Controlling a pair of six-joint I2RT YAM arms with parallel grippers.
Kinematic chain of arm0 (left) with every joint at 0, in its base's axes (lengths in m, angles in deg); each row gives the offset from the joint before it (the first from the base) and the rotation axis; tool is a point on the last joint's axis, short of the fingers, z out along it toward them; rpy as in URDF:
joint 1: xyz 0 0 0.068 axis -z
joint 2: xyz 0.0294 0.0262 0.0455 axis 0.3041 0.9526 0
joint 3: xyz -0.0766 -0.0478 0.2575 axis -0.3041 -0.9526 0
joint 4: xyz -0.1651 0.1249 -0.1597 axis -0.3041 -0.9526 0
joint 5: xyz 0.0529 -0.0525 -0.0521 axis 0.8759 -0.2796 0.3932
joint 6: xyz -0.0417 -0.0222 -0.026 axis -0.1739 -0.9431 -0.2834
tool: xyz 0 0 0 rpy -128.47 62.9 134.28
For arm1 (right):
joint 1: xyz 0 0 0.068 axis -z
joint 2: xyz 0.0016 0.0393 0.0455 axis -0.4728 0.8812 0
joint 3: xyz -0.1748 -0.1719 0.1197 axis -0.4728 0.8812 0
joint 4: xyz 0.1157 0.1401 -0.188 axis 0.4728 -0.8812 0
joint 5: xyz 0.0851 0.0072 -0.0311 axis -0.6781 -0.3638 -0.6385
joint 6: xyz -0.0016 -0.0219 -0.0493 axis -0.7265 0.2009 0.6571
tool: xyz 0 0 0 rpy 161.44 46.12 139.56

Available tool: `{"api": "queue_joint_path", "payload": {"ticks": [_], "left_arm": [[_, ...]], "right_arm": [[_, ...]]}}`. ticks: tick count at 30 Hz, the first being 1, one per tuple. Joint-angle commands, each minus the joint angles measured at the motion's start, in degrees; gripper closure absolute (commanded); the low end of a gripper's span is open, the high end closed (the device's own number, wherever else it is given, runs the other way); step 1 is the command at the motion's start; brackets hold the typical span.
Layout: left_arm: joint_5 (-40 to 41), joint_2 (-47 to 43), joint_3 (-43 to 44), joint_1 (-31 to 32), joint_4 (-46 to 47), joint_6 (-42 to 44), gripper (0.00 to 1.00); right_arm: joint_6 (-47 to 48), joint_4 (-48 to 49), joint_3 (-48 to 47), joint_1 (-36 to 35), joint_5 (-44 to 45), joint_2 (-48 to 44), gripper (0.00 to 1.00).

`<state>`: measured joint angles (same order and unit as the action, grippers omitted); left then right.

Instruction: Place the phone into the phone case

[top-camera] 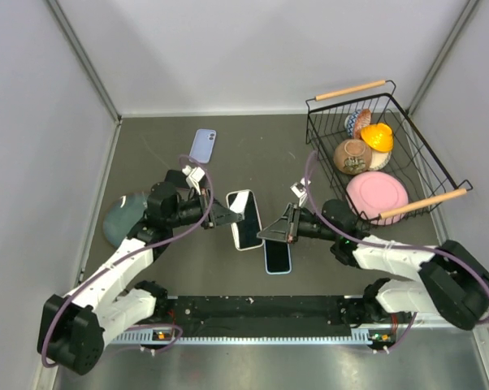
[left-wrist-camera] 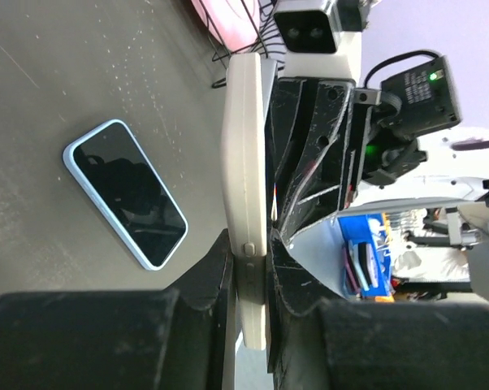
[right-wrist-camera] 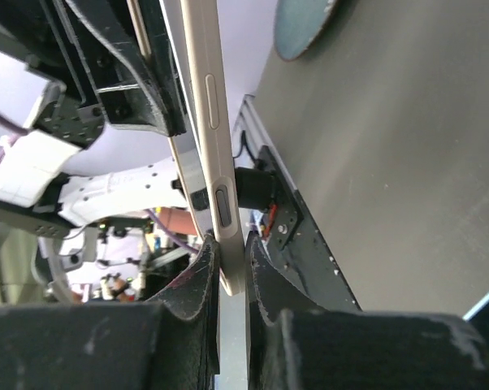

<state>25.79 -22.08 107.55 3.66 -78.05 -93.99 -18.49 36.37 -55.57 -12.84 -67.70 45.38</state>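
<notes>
A black-screened phone with a pale white rim point(top-camera: 244, 219) hangs well above the table's middle, gripped from both sides. My left gripper point(top-camera: 231, 216) is shut on its left long edge. In the left wrist view the pale edge with its side buttons point(left-wrist-camera: 246, 179) sits between the jaws of my left gripper point(left-wrist-camera: 248, 252). My right gripper point(top-camera: 266, 234) is shut on its right edge. The right wrist view shows the beige edge point(right-wrist-camera: 210, 122) pinched in my right gripper point(right-wrist-camera: 227, 260). I cannot tell phone from case in that rim.
A phone with a light blue rim point(top-camera: 278, 256) lies screen up under the right gripper and shows in the left wrist view point(left-wrist-camera: 127, 193). A lavender case or phone point(top-camera: 202, 146) lies far left. A grey-teal dish point(top-camera: 121, 219) lies at the left wall. A wire basket point(top-camera: 407, 130) with bowls stands right.
</notes>
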Motion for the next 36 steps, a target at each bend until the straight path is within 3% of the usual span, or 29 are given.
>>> {"api": "queue_joint_path", "payload": {"ticks": [1, 4, 6, 7, 8, 9, 13, 14, 16, 24, 30, 36], "left_arm": [[8.91, -0.82, 2.59, 1.83, -6.59, 12.49, 1.0], [5.49, -0.9, 1.01, 2.19, -2.76, 9.34, 1.0], [1.97, -1.43, -0.05, 2.19, -1.68, 7.14, 1.0], [1.01, -2.65, -0.14, 2.19, -1.85, 6.96, 1.0], [-0.05, -3.45, -0.14, 2.19, -2.37, 6.95, 1.0], [-0.67, -4.32, -0.05, 2.19, -3.07, 7.39, 1.0], [-5.23, -8.28, -1.01, 2.19, -4.22, 7.48, 1.0], [-7.33, -8.64, -1.28, 2.19, -4.05, 7.31, 1.0], [-10.06, -8.81, -2.5, 2.28, -2.82, 6.96, 1.0], [-20.62, -9.34, -4.36, 3.42, 1.31, 5.28, 1.0], [-21.24, -9.78, -5.06, 4.3, 1.49, 5.28, 1.0], [-20.98, -7.59, -5.15, 4.47, 3.77, 4.67, 1.0]], "right_arm": [[7.14, -20.98, -8.75, -4.11, 8.89, -8.28, 1.0], [7.06, -22.06, -9.9, -5.78, 10.75, -9.42, 1.0], [7.23, -21.89, -9.11, -6.14, 11.11, -10.39, 0.93], [7.67, -22.32, -8.15, -6.23, 11.46, -12.13, 0.88], [9.07, -23.11, -7.62, -6.23, 11.9, -13.54, 0.71], [10.47, -24.51, -7.44, -6.23, 12.43, -15.12, 0.63], [19.08, -36.71, -10.06, -6.31, 15.59, -23.99, 0.4], [21.53, -37.61, -10.6, -6.23, 15.42, -24.63, 0.29], [23.13, -39.1, -12.08, -6.05, 13.23, -24.9, 0.19], [24.37, -33.49, -14.29, -5.96, 7.16, -20.16, 0.16], [24.2, -30.15, -15.43, -5.96, 4.18, -15.24, 0.24], [25.25, -28.39, -15.52, -5.88, 3.91, -14.0, 0.39]]}}
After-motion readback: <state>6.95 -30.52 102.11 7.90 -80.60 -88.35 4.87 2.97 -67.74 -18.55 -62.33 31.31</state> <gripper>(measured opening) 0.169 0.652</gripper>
